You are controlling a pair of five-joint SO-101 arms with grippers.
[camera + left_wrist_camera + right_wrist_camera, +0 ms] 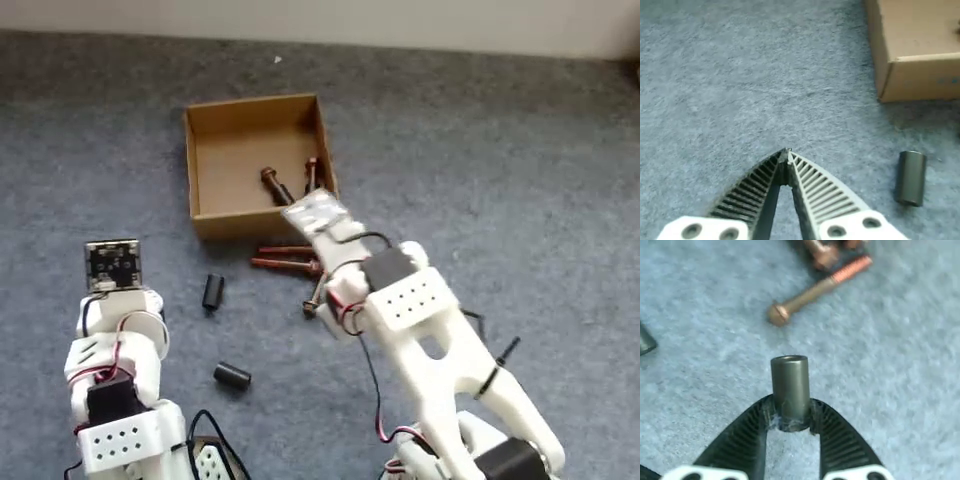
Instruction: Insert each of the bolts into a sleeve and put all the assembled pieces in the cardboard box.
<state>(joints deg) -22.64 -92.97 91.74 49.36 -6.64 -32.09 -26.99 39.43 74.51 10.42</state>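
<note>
Right end effector (pixel 791 412): pinching 1 dark held sleeve (pixel 789 382) by its lower end. The sleeve's open mouth juts past the fingertips. In the high view this arm reaches from lower right to frame centre, with its wrist just below the front wall of the cardboard box (pixel 240 222).

Left end effector (pixel 786 154): fingers pressed together, gripping nothing, over grey worktop (pixel 715 75). The box corner is well apart from its tips.

Cardboard box: top open, upper centre of the high view. 2 pieces (pixel 276 187) (pixel 311 175) lie in its lower right corner, near the right wall. Cannot tell whether they are sleeved.

2 bolts (pixel 285 250) (pixel 287 265) lie side by side just below the box's front wall, at its right end, near the right arm's wrist. In the right wrist view 1 bolt lies ahead of the held sleeve's mouth, apart from it.

1 loose sleeve (pixel 213 291) sits between the left arm and the box, touching neither. A second loose sleeve (pixel 232 376) lies lower, between the 2 arms, well apart from the first.

Edges: the worktop's far edge meets a pale wall (pixel 400 20) along the top of the frame. A broad stretch of grey worktop runs right of the box.
</note>
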